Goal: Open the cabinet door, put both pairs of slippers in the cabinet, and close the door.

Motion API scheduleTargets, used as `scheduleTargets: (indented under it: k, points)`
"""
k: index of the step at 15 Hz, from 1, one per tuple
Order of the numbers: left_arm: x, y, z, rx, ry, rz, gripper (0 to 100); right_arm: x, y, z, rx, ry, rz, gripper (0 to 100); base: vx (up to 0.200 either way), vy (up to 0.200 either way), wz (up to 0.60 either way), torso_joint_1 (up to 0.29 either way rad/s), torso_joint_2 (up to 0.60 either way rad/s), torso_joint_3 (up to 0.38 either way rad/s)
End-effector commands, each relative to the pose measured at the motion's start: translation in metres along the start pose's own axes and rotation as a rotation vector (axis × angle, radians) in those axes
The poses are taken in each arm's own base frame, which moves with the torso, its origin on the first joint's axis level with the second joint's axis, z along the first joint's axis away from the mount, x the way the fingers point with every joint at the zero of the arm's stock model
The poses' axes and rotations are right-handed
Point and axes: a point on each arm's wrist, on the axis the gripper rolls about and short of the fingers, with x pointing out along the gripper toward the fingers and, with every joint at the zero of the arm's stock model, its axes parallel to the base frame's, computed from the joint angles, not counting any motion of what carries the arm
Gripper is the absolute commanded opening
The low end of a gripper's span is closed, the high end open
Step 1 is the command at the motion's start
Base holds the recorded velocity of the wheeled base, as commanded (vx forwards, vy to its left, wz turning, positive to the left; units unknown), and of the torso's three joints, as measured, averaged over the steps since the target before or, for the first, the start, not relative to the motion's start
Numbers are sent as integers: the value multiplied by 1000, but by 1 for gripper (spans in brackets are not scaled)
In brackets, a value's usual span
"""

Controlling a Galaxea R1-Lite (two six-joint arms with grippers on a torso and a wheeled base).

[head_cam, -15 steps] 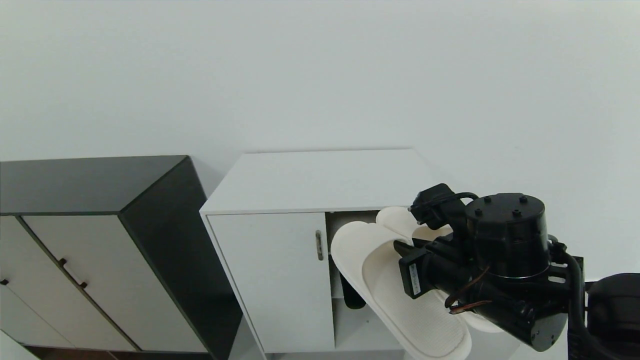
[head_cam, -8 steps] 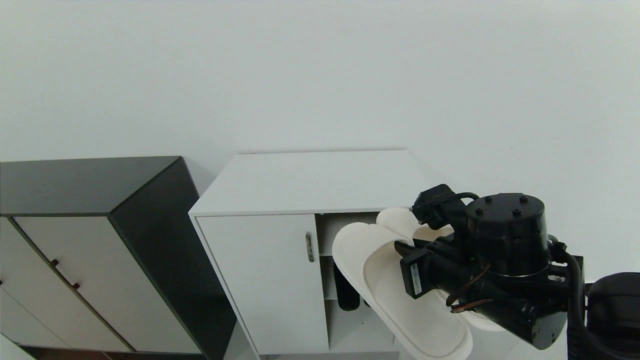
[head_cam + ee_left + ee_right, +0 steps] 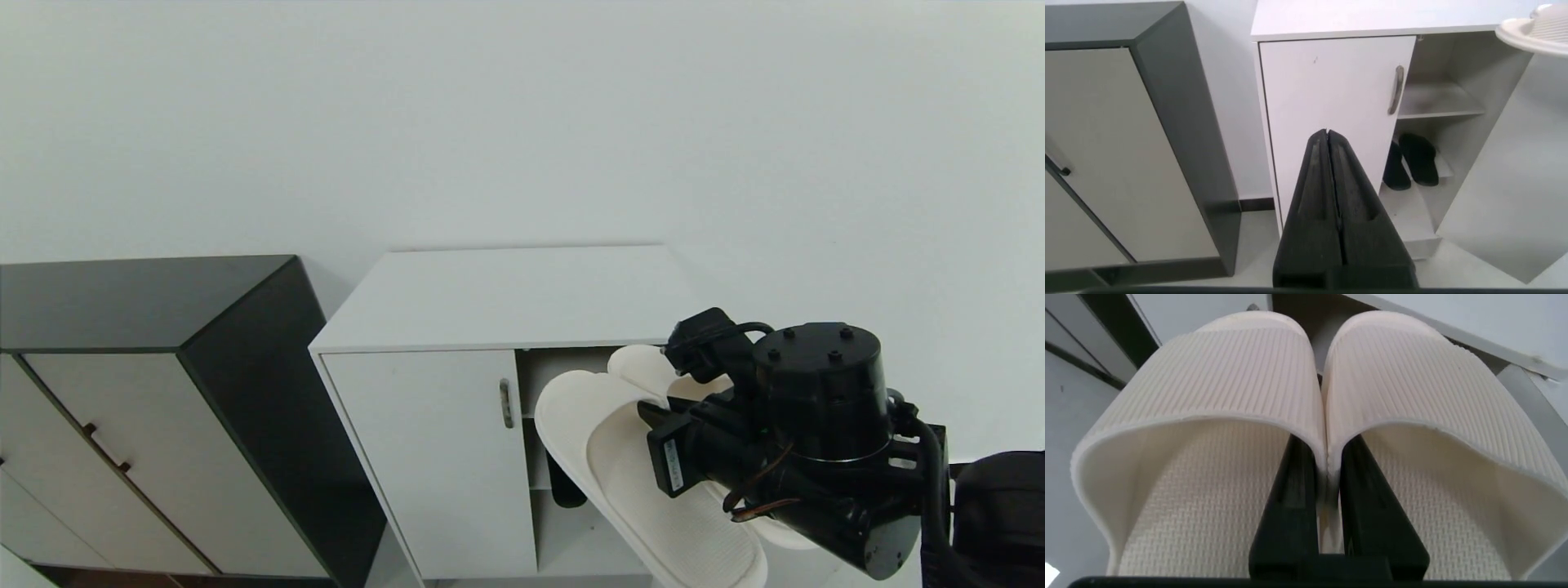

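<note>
The right gripper (image 3: 1327, 457) has eased slightly down and toward the robot's left since half a second ago. Its fingers grasp the cream slippers (image 3: 608, 441) by their inner walls, side by side. The pair hangs tilted in front of the open right half of the white cabinet (image 3: 506, 298), toes near the opening; the cabinet itself has not shifted. The black slippers (image 3: 1413, 161) lie inside on a lower level. The left gripper (image 3: 1328, 140) faces the closed left door (image 3: 1331, 90), fingers pressed together, holding nothing.

Bright, even light throughout, with soft shadow inside the open cabinet (image 3: 506, 298)
</note>
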Motion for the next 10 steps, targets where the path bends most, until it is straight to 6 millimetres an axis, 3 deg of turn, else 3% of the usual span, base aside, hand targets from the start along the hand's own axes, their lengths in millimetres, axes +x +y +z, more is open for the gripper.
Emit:
scheduleTargets:
  k: [1,4,10]
  points:
    - [0,0,0,0,0,-1,0,1,0,-1,-4,5,0,0,0,0,0,0,0,0]
    - [0,0,0,0,2,0,0,1,0,-2,-5,8,-1,0,0,0,0,-96,213,120]
    - [0,0,0,0,2,0,0,0,0,-3,-8,6,1,0,0,0,0,-217,523,299]
